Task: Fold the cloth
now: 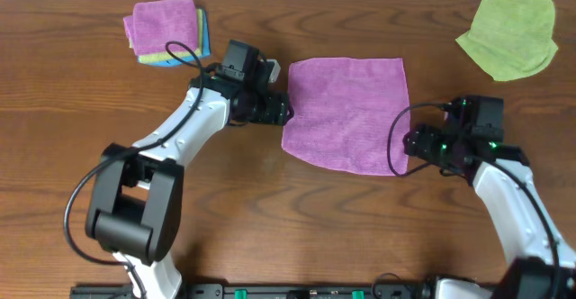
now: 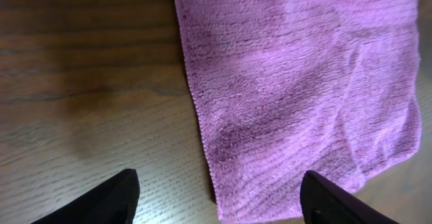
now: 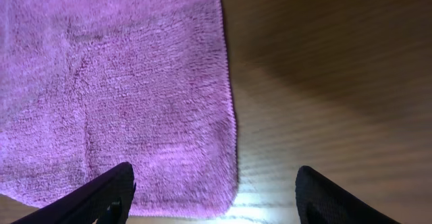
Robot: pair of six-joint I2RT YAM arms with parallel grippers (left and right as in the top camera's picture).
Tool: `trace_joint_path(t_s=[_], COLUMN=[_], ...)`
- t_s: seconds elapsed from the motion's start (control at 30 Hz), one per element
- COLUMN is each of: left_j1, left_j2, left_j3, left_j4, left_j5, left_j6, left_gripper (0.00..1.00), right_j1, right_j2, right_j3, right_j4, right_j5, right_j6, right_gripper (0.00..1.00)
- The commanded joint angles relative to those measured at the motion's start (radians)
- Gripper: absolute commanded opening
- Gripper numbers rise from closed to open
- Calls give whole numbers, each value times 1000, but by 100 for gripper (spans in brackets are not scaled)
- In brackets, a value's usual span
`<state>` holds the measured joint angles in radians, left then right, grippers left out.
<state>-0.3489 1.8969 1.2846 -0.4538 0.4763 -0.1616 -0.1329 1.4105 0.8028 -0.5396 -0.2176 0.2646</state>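
Cloth [image 1: 346,112] lies flat between left claw [image 1: 287,112] and right claw [image 1: 408,144].

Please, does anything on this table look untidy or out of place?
The lime-green cloth at the far right lies loosely bunched, not squared. The purple cloth in the middle lies flat but slightly askew. Nothing looks spilled or damaged.

Wood-grain table [image 1: 72,110], brown, viewed from above. Centre: purple cloth [image 1: 346,112] spread flat, a slightly skewed square. Far-left corner: stack of folded cloths [image 1: 165,24], purple on top, blue and yellow-green edges beneath. Far-right corner: lime-green cloth [image 1: 508,33], loosely folded, well apart from the others.
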Motion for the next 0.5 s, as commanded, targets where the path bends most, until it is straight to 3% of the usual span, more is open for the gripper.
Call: trace_joint_path(t_s=[0.0, 0.13, 0.47], left_j1=[0, 0, 0], left_j2=[44, 66, 69], left_j3=[-5, -5, -5], left_j4=[3, 5, 48], left_j5=[55, 98, 119], left_j6=[-5, -4, -21], left_gripper=[75, 70, 72], right_j1=[-4, -4, -33], right_j2=[54, 97, 185], right_j3=[-6, -6, -6], right_j4=[13, 23, 80], right_j5=[-80, -90, -113], right_j6=[-27, -29, -39], right_gripper=[77, 77, 75])
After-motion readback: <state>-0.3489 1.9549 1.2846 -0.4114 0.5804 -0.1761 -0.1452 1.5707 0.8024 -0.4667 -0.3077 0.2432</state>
